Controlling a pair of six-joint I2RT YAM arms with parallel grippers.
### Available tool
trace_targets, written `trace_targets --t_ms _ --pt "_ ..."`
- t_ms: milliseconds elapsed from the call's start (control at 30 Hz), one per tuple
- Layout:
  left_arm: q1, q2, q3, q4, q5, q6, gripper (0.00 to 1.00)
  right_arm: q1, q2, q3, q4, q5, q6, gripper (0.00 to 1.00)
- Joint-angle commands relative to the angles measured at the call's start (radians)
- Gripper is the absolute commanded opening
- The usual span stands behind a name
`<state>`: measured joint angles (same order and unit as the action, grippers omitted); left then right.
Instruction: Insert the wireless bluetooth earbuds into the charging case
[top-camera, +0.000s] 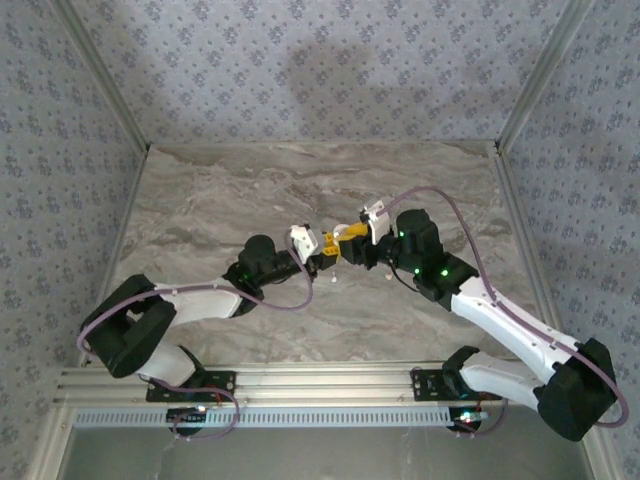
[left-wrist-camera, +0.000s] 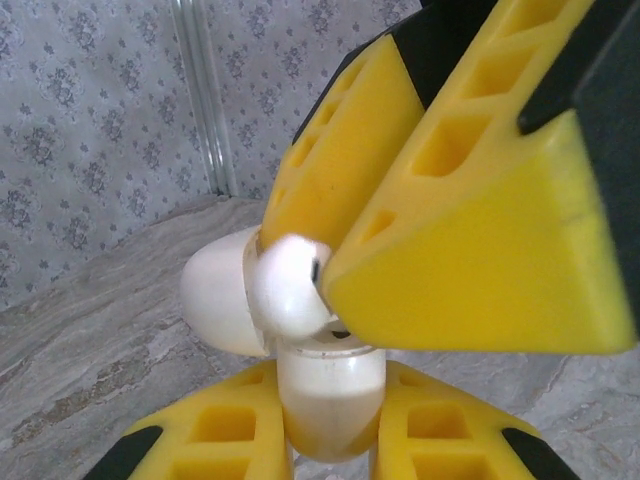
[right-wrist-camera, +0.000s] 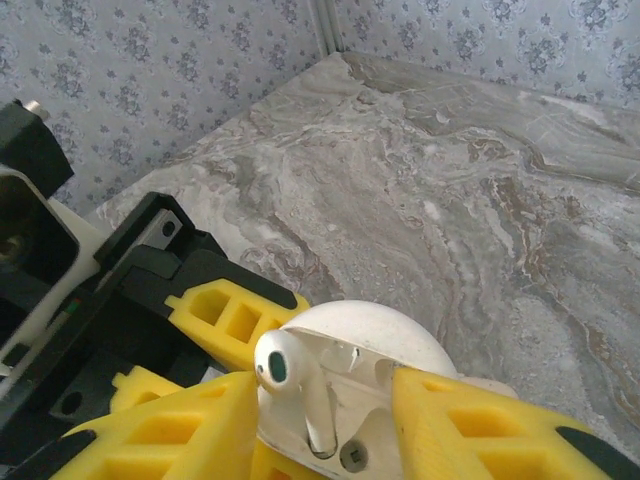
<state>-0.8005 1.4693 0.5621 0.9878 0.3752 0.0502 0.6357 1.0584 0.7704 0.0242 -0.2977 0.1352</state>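
Observation:
The cream charging case (left-wrist-camera: 330, 400) is held upright off the table, my left gripper (left-wrist-camera: 330, 420) shut on its body. Its round lid (left-wrist-camera: 215, 300) hangs open to the side. One white earbud (right-wrist-camera: 300, 390) stands with its stem in a slot of the case (right-wrist-camera: 380, 335), its head sticking out. My right gripper (right-wrist-camera: 322, 400) straddles the case top from above with its jaws apart. One finger (right-wrist-camera: 180, 430) rests beside the earbud, the other stands clear of it. In the top view both grippers (top-camera: 322, 260) (top-camera: 345, 242) meet mid-table. A tiny white speck (top-camera: 333, 281), perhaps the other earbud, lies just below them.
The marble table (top-camera: 250, 190) is walled by patterned panels on the left, back and right. Both arms reach in from the near edge, with a purple cable (top-camera: 460, 220) looping over the right arm.

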Motion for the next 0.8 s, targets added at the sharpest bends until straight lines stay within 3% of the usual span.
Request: trace_targets --t_ms 0,233,767 --pt "-0.009 0.021 0.027 0.08 0.019 -0.018 0.12 -0.018 0.011 0.046 0.004 -0.023 0.015 0.44" --pt "-0.008 0.038 0.035 0.08 0.014 -0.017 0.12 -0.029 0.024 0.051 0.003 -0.033 0.013 0.43" --pt "0.002 0.03 0.038 0.064 0.016 -0.014 0.12 -0.048 0.028 0.039 -0.014 -0.064 0.027 0.27"
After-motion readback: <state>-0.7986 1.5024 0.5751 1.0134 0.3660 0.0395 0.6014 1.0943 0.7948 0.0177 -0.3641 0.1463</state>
